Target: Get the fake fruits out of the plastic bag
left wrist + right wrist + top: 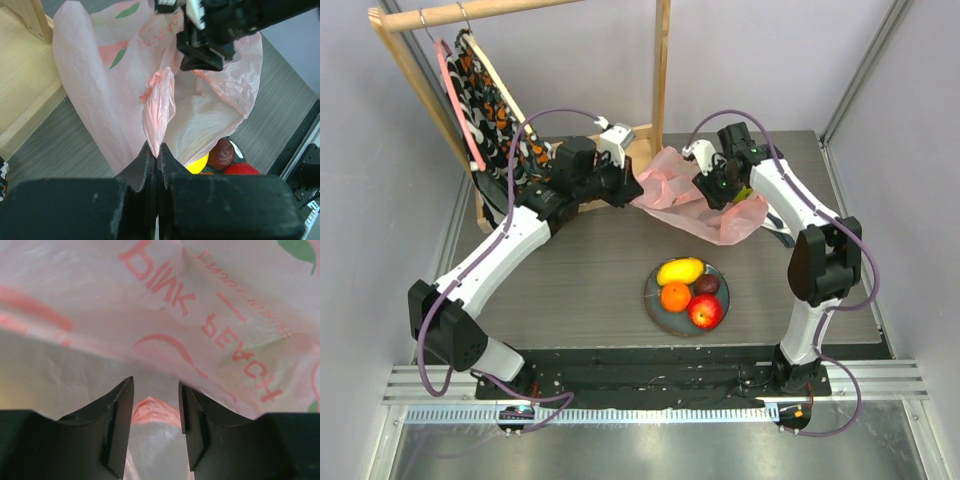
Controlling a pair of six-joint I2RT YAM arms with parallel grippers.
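Left gripper [158, 152] pinching pink plastic bag [110, 100] edge | right gripper [156, 395] fingers parted against bag | four fake fruits [675, 296] on plate [651, 302]

Wooden rack [662, 70] stands at the far left of the grey wood-grain table [590, 270] — a pink hanger [456, 105] on its top bar carries a black, white and orange patterned cloth [500, 115]. Dark round plate [658, 316] sits near the front centre.
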